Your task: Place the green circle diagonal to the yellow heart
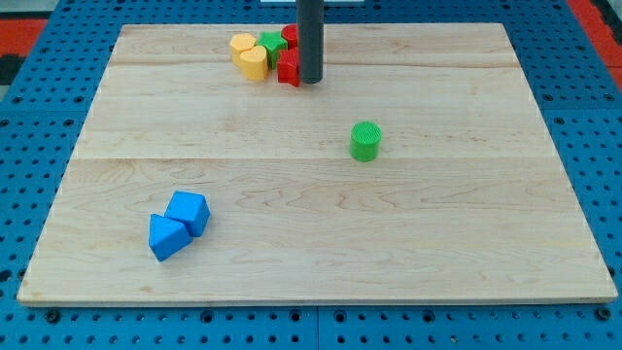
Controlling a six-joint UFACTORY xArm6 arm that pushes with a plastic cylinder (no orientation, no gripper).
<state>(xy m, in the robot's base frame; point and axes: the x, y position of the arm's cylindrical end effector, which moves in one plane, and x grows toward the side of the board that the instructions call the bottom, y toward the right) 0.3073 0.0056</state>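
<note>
The green circle (365, 141) is a small green cylinder standing alone right of the board's middle. The yellow heart (254, 63) lies in a tight cluster near the view's top, with a second yellow block (241, 45), a green block (271, 42) and two red blocks (289, 68) (290, 36) around it. My tip (310, 81) is at the right side of this cluster, touching or nearly touching the lower red block. The tip is well above and left of the green circle, apart from it.
Two blue blocks (188, 211) (166, 236) sit touching each other at the view's lower left. The wooden board (466, 243) lies on a blue pegboard surface; the cluster is close to the board's top edge.
</note>
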